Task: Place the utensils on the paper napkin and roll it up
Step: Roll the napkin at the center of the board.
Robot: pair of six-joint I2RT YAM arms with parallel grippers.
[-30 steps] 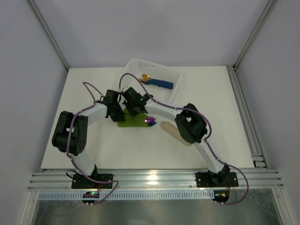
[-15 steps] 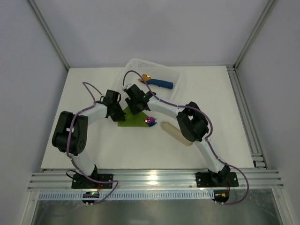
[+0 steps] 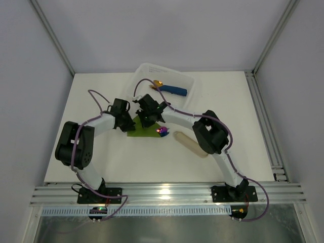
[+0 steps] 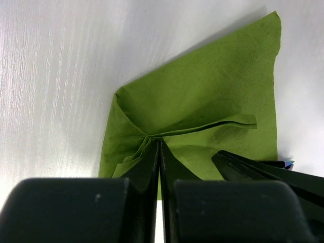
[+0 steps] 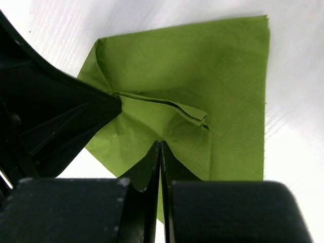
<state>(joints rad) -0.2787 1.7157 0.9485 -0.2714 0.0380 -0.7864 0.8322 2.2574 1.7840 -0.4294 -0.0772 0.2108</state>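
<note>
The olive-green paper napkin [image 3: 145, 130] lies creased on the white table, with a raised fold across its middle [image 4: 212, 126]. My left gripper [image 3: 125, 120] is shut, its tips pinching a pucker at the napkin's left side [image 4: 158, 142]. My right gripper [image 3: 147, 115] is shut on the napkin's near part [image 5: 161, 144], beside the fold [image 5: 167, 104]. Each gripper shows in the other's wrist view. An iridescent purple utensil [image 3: 162, 131] shows only as a small end at the napkin's right edge; the rest of the utensils are hidden.
A clear plastic tub [image 3: 188, 81] stands at the back with a blue rolled napkin [image 3: 174, 90] and gold cutlery [image 3: 158, 83]. A beige oblong piece [image 3: 191, 144] lies right of the napkin. Both arms crowd over the napkin.
My right gripper has shifted slightly toward the front over the napkin. My left gripper has barely moved. The utensil end stays at the napkin's right edge.
</note>
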